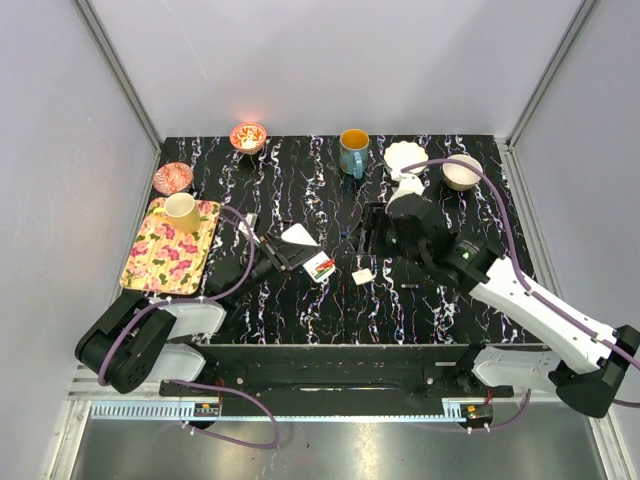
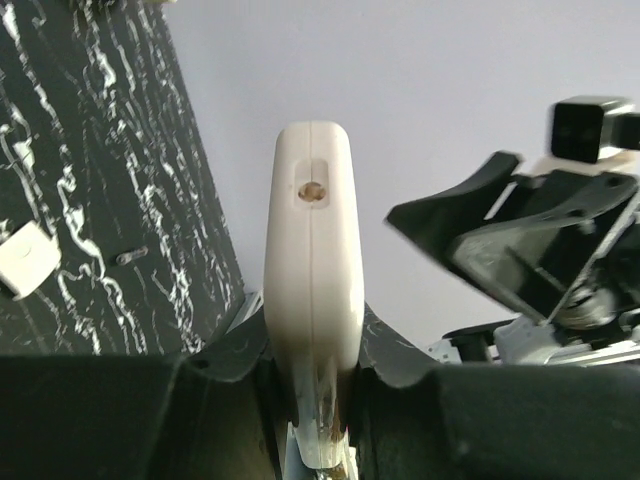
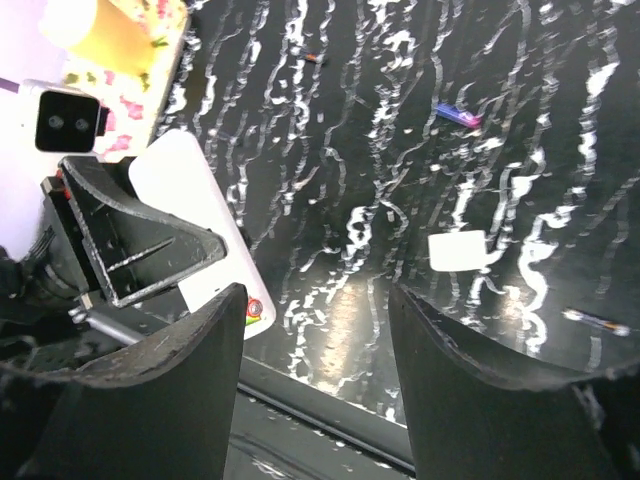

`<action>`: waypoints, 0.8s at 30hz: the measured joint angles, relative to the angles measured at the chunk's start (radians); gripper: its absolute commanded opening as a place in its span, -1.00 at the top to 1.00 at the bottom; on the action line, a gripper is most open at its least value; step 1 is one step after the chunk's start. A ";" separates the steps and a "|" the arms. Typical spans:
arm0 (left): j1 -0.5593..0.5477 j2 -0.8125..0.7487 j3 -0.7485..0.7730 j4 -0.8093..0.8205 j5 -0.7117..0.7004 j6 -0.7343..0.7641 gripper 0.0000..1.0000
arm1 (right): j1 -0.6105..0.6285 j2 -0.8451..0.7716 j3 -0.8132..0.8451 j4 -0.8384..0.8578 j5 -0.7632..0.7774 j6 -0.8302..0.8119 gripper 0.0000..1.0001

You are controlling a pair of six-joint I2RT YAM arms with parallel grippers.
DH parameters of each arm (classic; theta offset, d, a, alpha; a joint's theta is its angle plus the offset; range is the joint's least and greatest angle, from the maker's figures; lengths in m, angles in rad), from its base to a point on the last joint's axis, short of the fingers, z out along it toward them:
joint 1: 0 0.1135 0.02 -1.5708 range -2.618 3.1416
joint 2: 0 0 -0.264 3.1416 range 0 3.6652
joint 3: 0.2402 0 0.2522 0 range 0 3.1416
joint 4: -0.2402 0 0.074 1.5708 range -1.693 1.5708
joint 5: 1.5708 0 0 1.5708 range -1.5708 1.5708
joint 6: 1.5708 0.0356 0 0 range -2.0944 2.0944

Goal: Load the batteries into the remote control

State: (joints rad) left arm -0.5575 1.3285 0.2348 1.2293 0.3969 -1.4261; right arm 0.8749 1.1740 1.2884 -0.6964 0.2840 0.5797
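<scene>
My left gripper (image 2: 315, 345) is shut on the remote control (image 2: 312, 280) and holds the white handset edge-on above the table; its jaws press both flat sides. From above, the remote control (image 1: 305, 250) sticks out of the left gripper (image 1: 283, 252) toward the table's middle, red showing at its tip. My right gripper (image 3: 315, 370) is open and holds nothing, hovering just right of the remote control (image 3: 200, 215). Loose batteries lie on the table: a bluish one (image 3: 457, 116), a reddish-orange one (image 3: 314, 58) and a dark one (image 3: 595, 321).
A small white square cover piece (image 3: 457, 250) lies on the black marbled table (image 1: 300, 180), also visible from above (image 1: 363, 275). A floral tray (image 1: 170, 250) with a yellow cup (image 1: 182, 212) stands at the left. Bowls and a blue mug (image 1: 353, 150) line the far edge.
</scene>
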 measured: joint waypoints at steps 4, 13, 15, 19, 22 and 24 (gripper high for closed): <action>0.000 -0.016 0.023 0.005 -0.023 -0.006 1.00 | -0.052 -0.063 -0.154 0.170 -0.116 0.096 -0.38; 0.000 -0.017 0.032 0.007 -0.047 -0.008 1.00 | -0.203 -0.100 -0.404 0.517 -0.407 0.322 -0.30; 0.000 -0.017 0.032 0.007 -0.050 -0.008 1.00 | -0.214 -0.098 -0.426 0.560 -0.447 0.351 -0.29; 0.000 -0.017 0.034 0.007 -0.051 -0.009 1.00 | -0.218 -0.097 -0.452 0.649 -0.521 0.394 -0.25; 0.000 -0.017 0.035 0.007 -0.052 -0.009 1.00 | -0.219 -0.089 -0.458 0.681 -0.553 0.406 -0.21; 0.000 -0.017 0.035 0.007 -0.053 -0.011 1.00 | -0.219 -0.082 -0.461 0.695 -0.569 0.413 -0.21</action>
State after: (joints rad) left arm -0.5575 1.3117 0.2695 1.2366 0.3443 -1.4372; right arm 0.6559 1.0920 0.8272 -0.0010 -0.2852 0.9928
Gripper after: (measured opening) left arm 0.252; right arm 0.610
